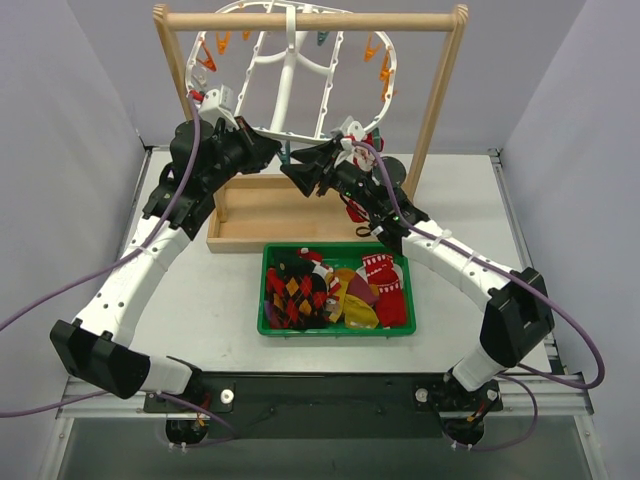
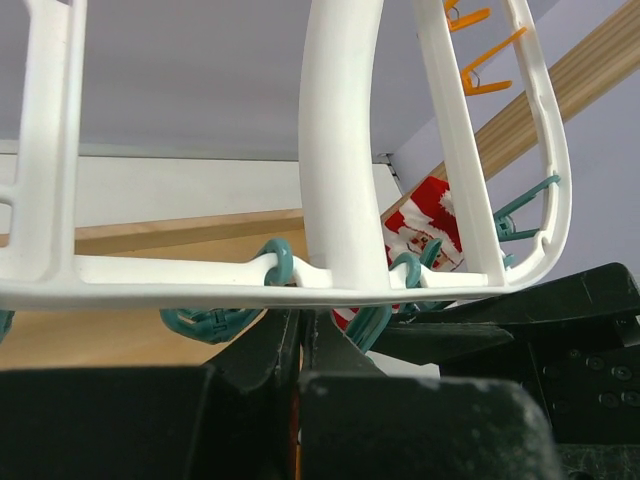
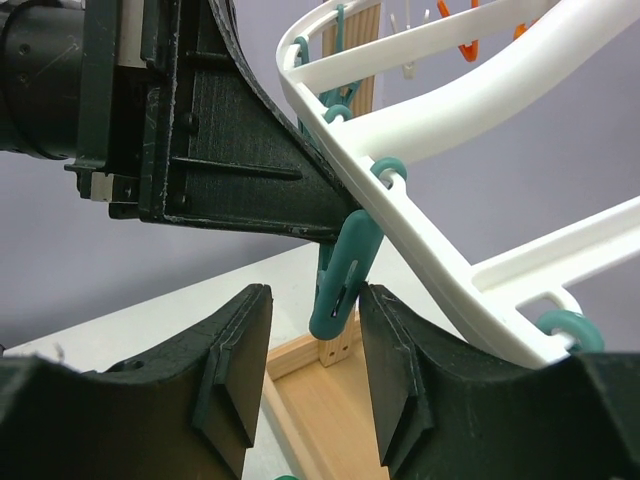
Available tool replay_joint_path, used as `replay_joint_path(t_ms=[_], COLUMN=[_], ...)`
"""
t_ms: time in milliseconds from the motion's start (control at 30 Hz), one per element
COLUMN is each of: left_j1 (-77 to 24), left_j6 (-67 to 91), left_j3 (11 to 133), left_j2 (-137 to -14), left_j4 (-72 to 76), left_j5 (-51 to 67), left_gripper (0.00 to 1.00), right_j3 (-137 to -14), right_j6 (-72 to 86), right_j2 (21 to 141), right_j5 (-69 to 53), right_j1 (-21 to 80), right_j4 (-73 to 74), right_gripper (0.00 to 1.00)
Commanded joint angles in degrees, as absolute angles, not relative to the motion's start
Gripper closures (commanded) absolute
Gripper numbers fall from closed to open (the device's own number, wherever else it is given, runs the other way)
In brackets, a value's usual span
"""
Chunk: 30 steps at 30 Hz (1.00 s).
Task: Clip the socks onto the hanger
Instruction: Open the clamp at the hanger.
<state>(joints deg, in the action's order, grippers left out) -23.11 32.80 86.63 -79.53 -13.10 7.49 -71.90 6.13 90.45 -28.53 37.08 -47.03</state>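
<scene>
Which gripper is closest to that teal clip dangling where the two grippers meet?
Right. The right gripper is open around the teal clip; the left gripper is shut at the hanger rim just above it.

The white oval hanger [image 1: 290,80], with teal clips [image 3: 342,275] and orange clips [image 1: 205,58] dangling from its rim, hangs tilted from the wooden rack [image 1: 310,20], a red Christmas-patterned sock [image 2: 432,235] below its near rim, the other socks [image 1: 335,290] heaped before the rack's base.
</scene>
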Motion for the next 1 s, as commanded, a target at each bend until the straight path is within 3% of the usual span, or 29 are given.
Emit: replay_joint_path(t_ms=[0, 600, 700, 833, 967], left_j1=[-23.0, -23.3, -23.3, -23.3, -23.4], left_j6=[38.6, 38.8, 38.4, 38.2, 38.4], left_j3=[90.4, 90.1, 89.8, 89.6, 89.4], left_j2=[-78.2, -76.7, -76.6, -76.6, -76.1], left_j4=[-15.5, -13.5, -12.9, -12.1, -11.9], left_j5=[9.9, 12.7, 13.0, 13.6, 14.7], left_gripper=[1.0, 1.0, 1.0, 1.0, 1.0], right_j3=[-75.5, -75.5, -76.4, -77.9, -78.4], right_j6=[7.6, 10.4, 11.4, 11.5, 11.7], right_j2=[91.9, 93.8, 93.9, 94.0, 94.0], right_j5=[-28.1, -25.5, -26.3, -26.7, -26.7], right_j1=[35.7, 34.5, 34.5, 34.9, 35.0], right_j4=[-54.2, -51.8, -51.5, -49.7, -49.0], right_gripper=[0.6, 0.63, 0.72, 0.94, 1.0])
